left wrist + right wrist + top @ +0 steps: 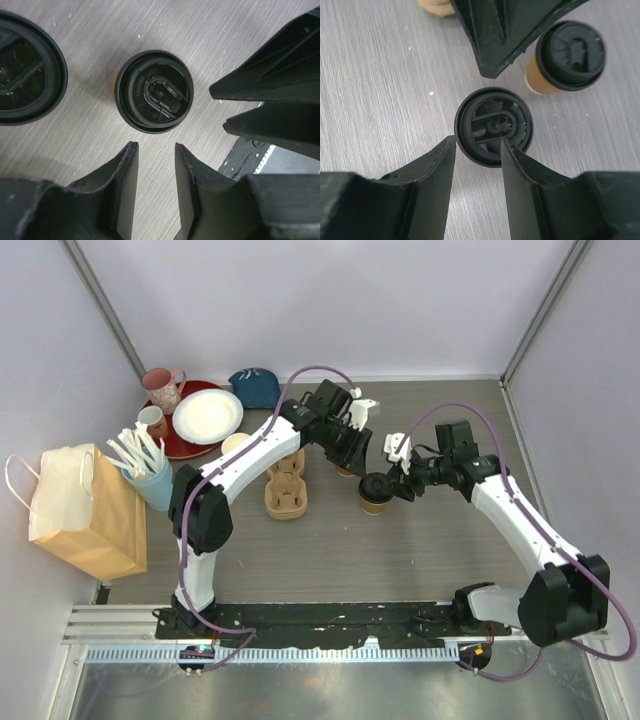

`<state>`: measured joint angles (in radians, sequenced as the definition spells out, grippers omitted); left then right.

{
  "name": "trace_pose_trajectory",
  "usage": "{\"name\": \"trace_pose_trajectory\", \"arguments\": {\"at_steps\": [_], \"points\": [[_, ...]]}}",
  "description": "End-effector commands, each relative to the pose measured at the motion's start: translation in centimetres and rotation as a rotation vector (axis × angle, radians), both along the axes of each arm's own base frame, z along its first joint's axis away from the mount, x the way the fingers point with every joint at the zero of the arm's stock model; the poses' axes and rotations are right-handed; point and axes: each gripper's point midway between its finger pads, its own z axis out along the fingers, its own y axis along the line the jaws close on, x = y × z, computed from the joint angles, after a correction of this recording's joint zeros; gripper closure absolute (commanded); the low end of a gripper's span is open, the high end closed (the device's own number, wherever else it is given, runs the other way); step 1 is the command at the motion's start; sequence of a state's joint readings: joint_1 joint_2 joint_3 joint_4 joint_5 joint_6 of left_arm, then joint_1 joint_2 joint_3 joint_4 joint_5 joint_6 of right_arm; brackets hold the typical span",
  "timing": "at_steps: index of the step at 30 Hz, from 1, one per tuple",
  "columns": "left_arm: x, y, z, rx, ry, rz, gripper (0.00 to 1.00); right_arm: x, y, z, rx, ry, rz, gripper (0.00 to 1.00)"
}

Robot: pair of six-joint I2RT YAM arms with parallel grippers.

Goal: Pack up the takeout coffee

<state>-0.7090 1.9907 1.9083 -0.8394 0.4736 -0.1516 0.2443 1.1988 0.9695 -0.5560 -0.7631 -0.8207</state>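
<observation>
Two takeout coffee cups, tan with black lids, stand close together at mid-table. One coffee cup (375, 492) sits just ahead of my right gripper (402, 472). The other coffee cup (346, 472) is mostly hidden under my left gripper (352, 445). In the right wrist view, my right gripper (477, 141) hangs open over a black lid (493, 125), and the second cup (570, 55) stands at the upper right. In the left wrist view, my left gripper (155, 145) is open and empty, with a lidded cup (154, 91) ahead of it and another lid (25, 75) at the left edge.
A cardboard cup carrier (285, 485) lies left of the cups. A brown paper bag (85, 510) stands at the far left beside a teal cup of white utensils (150, 475). At the back left are a white plate on a red one (205, 415), a pink mug (163, 390) and a lidless cup (235, 443).
</observation>
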Motion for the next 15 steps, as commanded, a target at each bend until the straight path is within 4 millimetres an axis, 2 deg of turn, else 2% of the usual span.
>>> {"name": "trace_pose_trajectory", "arguments": {"at_steps": [1, 3, 10, 15], "points": [[-0.5, -0.6, 1.5, -0.1, 0.024, 0.014, 0.65, -0.6, 0.7, -0.9, -0.079, -0.065, 0.179, 0.53], [-0.6, -0.3, 0.9, -0.08, 0.022, 0.004, 0.67, -0.2, 0.7, -1.7, -0.126, -0.077, 0.186, 0.53], [-0.5, -0.4, -0.2, -0.079, 0.032, -0.002, 0.66, 0.2, 1.2, -3.1, -0.201, -0.103, 0.193, 0.54], [-0.2, -0.8, -1.1, -0.072, 0.049, 0.001, 0.66, 0.9, 1.4, -3.4, -0.212, -0.133, 0.182, 0.58]]}}
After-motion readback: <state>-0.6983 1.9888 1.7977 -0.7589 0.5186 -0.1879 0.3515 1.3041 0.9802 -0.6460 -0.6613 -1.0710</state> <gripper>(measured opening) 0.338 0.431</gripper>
